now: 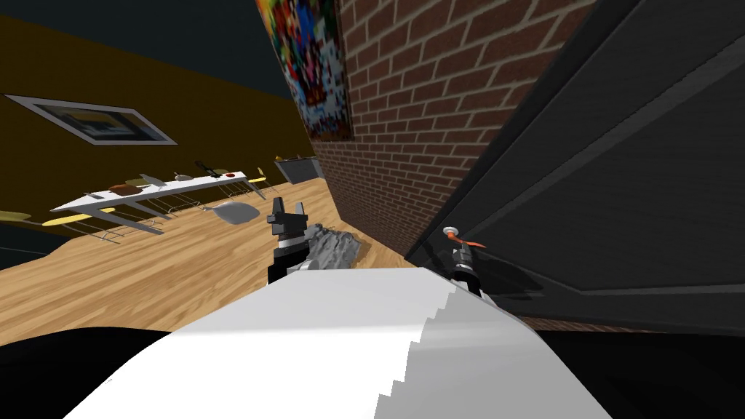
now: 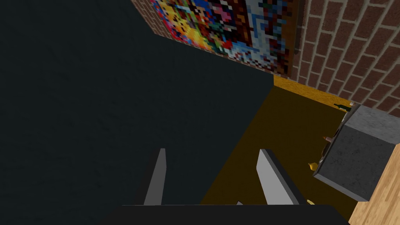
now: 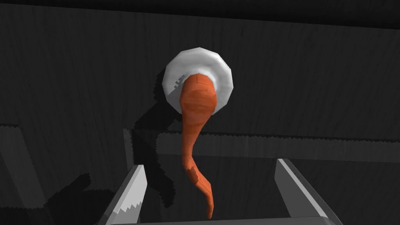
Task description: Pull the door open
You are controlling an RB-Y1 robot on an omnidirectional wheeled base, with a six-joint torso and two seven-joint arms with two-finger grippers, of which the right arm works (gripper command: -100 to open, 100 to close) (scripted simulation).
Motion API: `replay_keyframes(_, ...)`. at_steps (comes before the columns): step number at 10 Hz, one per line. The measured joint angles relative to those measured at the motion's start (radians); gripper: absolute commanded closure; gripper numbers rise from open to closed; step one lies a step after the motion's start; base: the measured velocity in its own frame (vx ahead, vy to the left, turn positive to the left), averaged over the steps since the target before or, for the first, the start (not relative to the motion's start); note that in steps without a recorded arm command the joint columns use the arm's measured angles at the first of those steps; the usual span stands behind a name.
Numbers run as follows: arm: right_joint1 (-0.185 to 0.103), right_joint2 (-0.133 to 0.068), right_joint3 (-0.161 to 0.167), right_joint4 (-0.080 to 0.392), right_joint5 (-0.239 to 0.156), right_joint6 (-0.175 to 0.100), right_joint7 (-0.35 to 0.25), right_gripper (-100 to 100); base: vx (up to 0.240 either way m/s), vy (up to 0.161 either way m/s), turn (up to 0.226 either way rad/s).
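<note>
A dark grey panelled door (image 1: 618, 182) stands at my right, set in a red brick wall (image 1: 407, 109). Its handle is an orange curved lever (image 3: 193, 133) on a white round rose (image 3: 199, 80), also seen small in the head view as the lever handle (image 1: 465, 241). My right gripper (image 3: 211, 187) is open, close to the door, and the lever's tip hangs between its fingers without either finger touching it. In the head view the right gripper (image 1: 460, 256) sits just below the handle. My left gripper (image 2: 213, 175) is open and empty, held up in front of my chest (image 1: 285, 212).
A colourful poster (image 1: 309, 65) hangs on the brick wall. A grey rumpled heap (image 1: 336, 249) lies on the wood floor by the wall's foot. A long white table (image 1: 145, 193) with dishes and chairs stands at the far left. A grey cabinet (image 1: 300, 169) sits in the corner.
</note>
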Motion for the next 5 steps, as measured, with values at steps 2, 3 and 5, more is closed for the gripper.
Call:
replay_keyframes(2,-0.009,0.002,-0.003,0.008,-0.001,0.001,0.007,-100,0.163,-0.130,0.025)
replay_keyframes(3,-0.014,0.003,-0.005,0.013,-0.002,0.001,0.010,-100,0.152,-0.123,0.019)
replay_keyframes(5,-0.017,0.004,-0.007,0.014,-0.002,0.003,0.014,100,0.026,-0.024,0.004)
